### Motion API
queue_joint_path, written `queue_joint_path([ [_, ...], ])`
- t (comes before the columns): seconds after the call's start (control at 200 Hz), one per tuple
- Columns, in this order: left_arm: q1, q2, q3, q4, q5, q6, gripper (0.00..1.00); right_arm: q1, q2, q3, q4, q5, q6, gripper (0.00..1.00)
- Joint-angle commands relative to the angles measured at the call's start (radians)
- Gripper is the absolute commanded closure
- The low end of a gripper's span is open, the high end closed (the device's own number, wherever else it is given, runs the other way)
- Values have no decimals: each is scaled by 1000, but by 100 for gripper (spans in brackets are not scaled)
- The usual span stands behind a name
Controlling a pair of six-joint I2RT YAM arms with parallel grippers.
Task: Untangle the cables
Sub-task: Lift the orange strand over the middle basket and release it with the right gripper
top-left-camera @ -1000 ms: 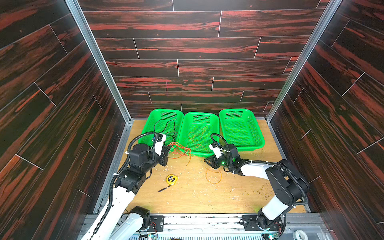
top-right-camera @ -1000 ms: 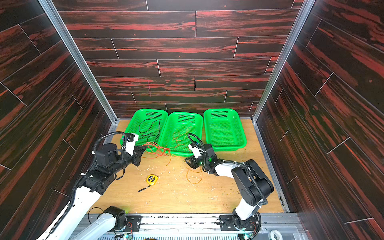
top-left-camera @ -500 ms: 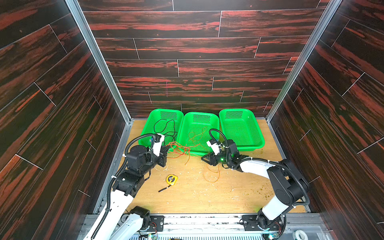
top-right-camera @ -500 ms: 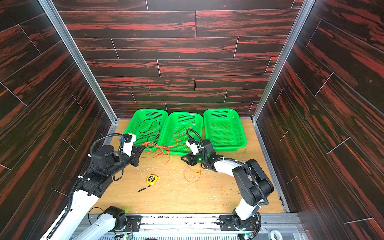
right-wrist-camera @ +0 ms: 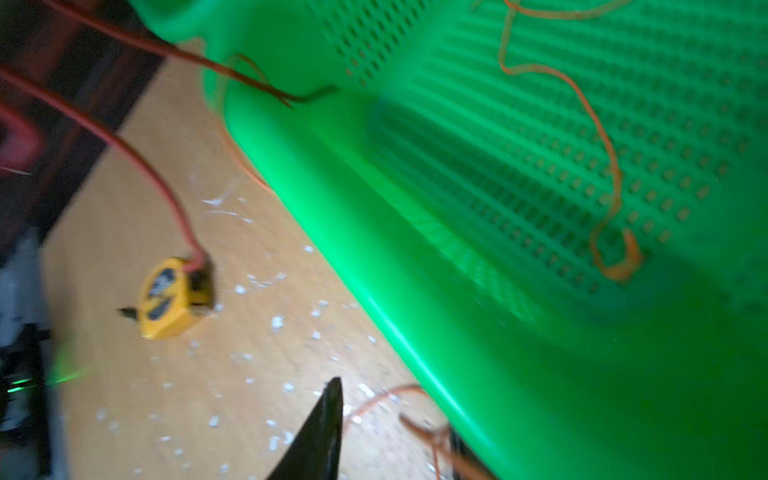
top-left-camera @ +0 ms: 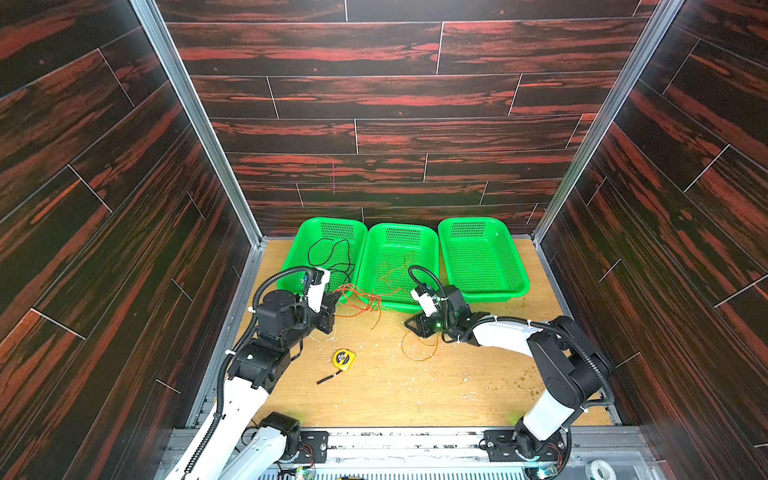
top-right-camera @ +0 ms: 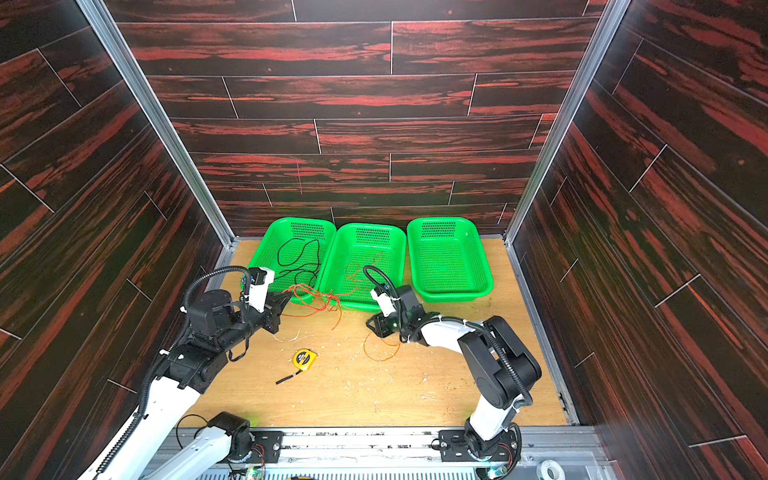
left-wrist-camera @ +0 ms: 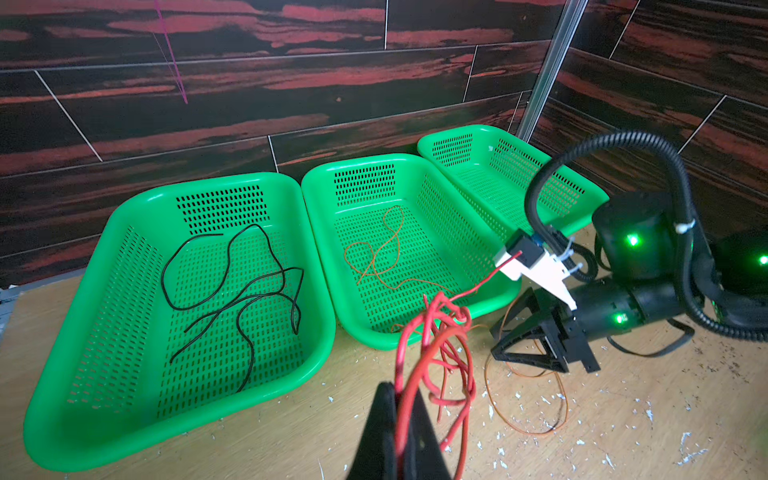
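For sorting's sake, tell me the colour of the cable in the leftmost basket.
The cable is black, clearest in the left wrist view.

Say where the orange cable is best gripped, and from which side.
Probably the loop of the orange cable lying flat on the table before the middle basket, taken from above. It lies apart from the red cable bunch held by the left gripper, and the right gripper, jaws open, is beside it.

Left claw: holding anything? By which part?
Left claw is shut on the red cable, pinching several bunched strands along its length, not a tip; one end sticks out free.
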State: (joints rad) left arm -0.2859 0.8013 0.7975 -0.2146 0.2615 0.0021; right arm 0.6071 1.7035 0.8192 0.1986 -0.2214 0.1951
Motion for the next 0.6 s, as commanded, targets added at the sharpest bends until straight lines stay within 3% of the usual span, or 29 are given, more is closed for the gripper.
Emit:
queue_joint_path([
  [0.0,4,4,6,30,13,0,100,8,-60,-18,10,75,-24,58],
  [0.19,4,13,11,34,18,0,100,9,-26,0,-41,134,-16,58],
  [0.436,4,11,6,42,18,-7,100,13,62,41,-5,45,0,60],
  [0.496,4,10,6,43,18,-8,100,17,73,45,14,31,2,66],
  [0.596,4,6,6,44,17,-9,100,23,81,58,18,10,-4,84],
])
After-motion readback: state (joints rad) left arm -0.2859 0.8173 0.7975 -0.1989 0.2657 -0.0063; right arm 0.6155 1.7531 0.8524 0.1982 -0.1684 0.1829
